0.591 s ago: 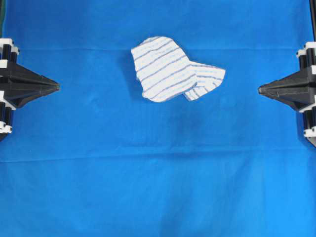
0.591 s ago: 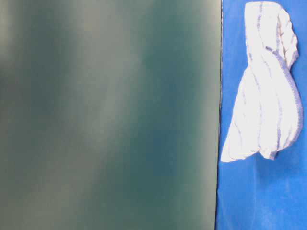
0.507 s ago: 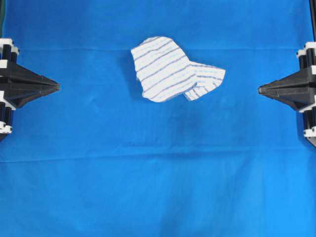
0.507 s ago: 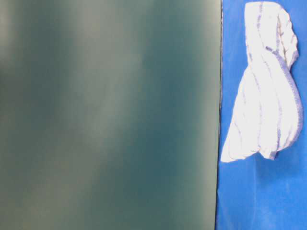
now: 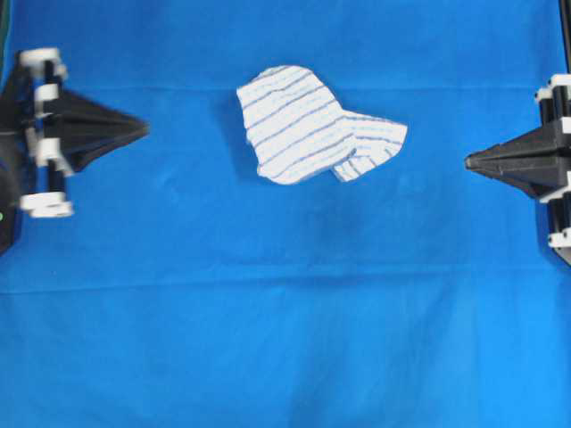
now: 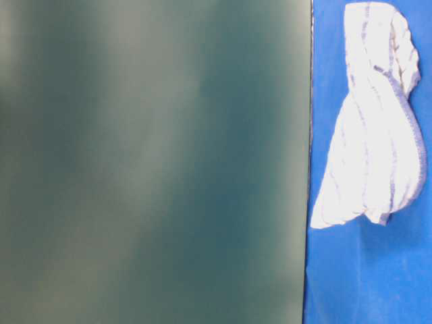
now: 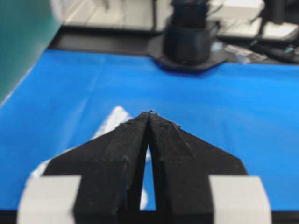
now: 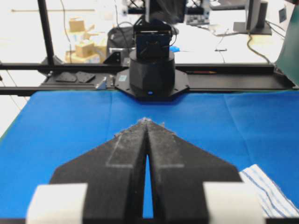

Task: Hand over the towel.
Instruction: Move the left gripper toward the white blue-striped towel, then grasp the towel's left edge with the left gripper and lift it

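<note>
No legible writing or labels anywhere. Left gripper: fingers clenched tip to tip, grasping nothing, aimed at the towel. Towel: crumpled on the blue cloth, between both grippers, apart from each, nearer the right. Right gripper: fingers clenched, nothing held.

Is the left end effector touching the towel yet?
Apart. The overhead view shows bare blue cloth between the closed left end effector and the towel, which lies flat on it.
</note>
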Motion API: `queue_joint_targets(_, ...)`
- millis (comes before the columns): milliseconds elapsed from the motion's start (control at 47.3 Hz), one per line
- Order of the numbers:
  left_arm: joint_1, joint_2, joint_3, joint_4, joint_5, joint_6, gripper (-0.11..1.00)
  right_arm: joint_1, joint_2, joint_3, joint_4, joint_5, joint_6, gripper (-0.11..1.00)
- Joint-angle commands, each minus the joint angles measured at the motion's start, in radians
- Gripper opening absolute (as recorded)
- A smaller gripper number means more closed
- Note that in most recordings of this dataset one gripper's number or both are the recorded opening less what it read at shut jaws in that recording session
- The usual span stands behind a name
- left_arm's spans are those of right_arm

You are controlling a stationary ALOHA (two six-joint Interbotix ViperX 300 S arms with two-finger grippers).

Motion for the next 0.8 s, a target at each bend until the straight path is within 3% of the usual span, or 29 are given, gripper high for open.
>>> queue_joint_targets(0, 0.04, 0.094, -0.075, 0.0, -0.008, 0.002, 0.02, 0.003, 0.012, -0.025, 0.005, -0.005, 0.002, 0.0)
queue_joint_targets(84, 0.086, 0.193, -0.12, -0.002, -0.002, 0.0, 0.19, 0.003, 0.014, -0.023, 0.005, -0.005, 0.003, 0.0)
queue_joint_targets(296, 0.146, 0.422, -0.262, 0.0, 0.118, 0.006, 0.81, 0.003, 0.037, -0.02, 0.006, -0.003, 0.006, 0.0)
queue_joint_targets(359, 0.16, 0.497, -0.299, 0.0, 0.149, 0.011, 0.91, 0.003, 0.044, -0.018, 0.006, -0.003, 0.006, 0.0)
queue_joint_targets(613, 0.184, 0.796, -0.43, 0.0, 0.198, 0.014, 0.93, 0.003, 0.08, -0.012, 0.008, -0.005, 0.006, 0.0)
queue_joint_targets(782, 0.199, 0.914, -0.468, 0.0, 0.199, 0.012, 0.93, 0.003, 0.1, -0.011, 0.008, -0.008, 0.006, 0.0)
